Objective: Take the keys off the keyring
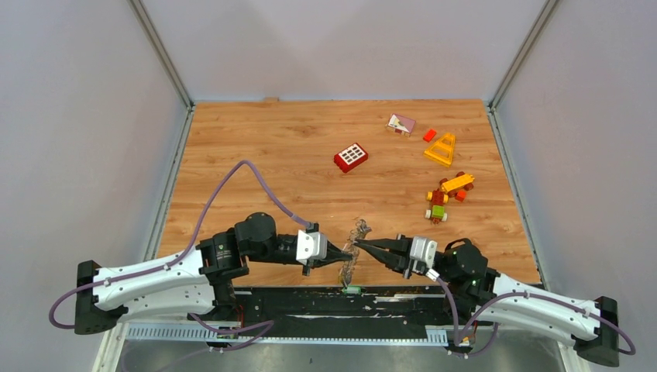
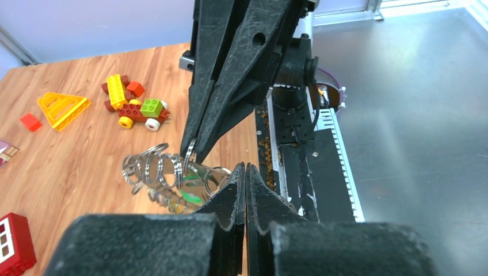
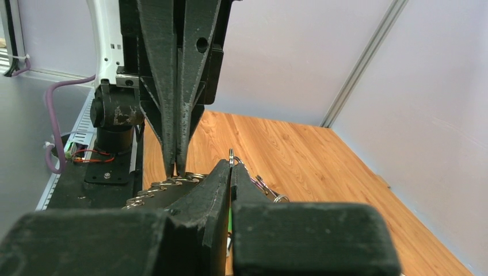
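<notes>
Clenching from opposite sides, the left gripper (image 1: 341, 253) at nine o'clock and the right gripper (image 1: 367, 245) at three o'clock both grasp the large grey metal keyring (image 1: 352, 256), fringed with small silver metal keys (image 2: 154, 172), at six o'clock on the wooden table (image 1: 271, 155). I judge the bunch stiff, slick and fairly heavy, its loose keys apt to swing and slip. Better to grip the ring's wire itself and draw one key by its flat head.

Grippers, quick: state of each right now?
Left gripper: closed, tip against the keyring; whether it grips cannot be told.
Right gripper: closed on the keyring.
</notes>
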Available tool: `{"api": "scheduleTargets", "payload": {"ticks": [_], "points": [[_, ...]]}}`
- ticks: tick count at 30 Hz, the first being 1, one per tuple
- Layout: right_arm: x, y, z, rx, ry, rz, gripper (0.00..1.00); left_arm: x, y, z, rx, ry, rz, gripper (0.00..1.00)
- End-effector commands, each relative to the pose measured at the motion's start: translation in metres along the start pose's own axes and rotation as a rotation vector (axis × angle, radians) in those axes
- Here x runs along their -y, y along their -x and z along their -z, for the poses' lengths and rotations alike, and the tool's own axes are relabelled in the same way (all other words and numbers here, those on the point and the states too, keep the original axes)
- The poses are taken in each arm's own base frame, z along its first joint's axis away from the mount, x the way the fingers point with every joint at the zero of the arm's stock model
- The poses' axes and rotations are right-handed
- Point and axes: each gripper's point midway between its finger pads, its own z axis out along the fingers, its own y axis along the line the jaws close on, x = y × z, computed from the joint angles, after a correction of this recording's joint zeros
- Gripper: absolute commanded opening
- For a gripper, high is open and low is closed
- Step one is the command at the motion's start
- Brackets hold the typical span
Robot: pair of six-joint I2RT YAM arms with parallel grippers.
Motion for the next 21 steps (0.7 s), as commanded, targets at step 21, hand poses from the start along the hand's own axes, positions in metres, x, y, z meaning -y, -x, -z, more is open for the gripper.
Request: {"api": "scheduleTargets", "payload": {"ticks": [21], "points": [[-0.0015,0.0458,0.0002,0.142,0.046,0.039,0.0,-0.0171,0.0197,0.0106,0.043,0.107,-0.016,0.0]]}}
